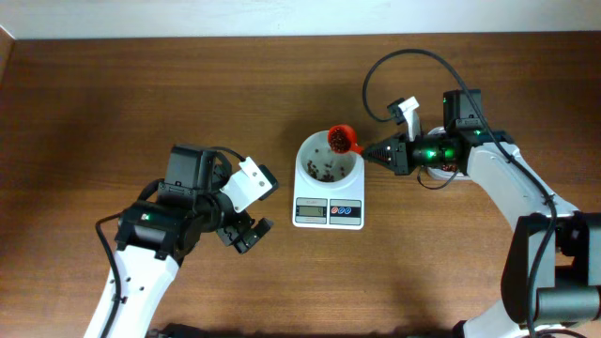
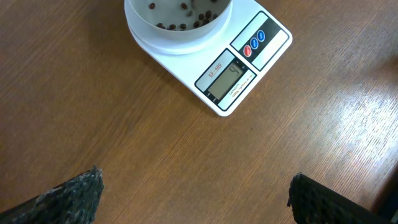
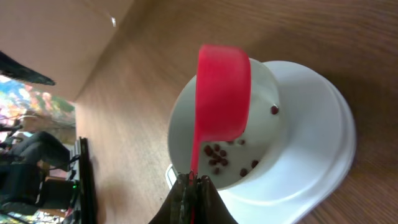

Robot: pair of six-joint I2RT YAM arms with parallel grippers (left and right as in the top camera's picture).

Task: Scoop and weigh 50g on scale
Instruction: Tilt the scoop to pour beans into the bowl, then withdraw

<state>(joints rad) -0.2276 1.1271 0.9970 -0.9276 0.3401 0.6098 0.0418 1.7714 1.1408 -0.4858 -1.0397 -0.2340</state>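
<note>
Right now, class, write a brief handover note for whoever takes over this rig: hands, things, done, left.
The left hand is open and empty, beside the scale.
The right hand is shut on the handle of the red scoop, held over the bowl.
The beans: a thin scatter in the bowl, more in the scoop.
Done: a few beans in.
Left: add beans until the display shows 50g; the scoop still has beans in it.
</note>
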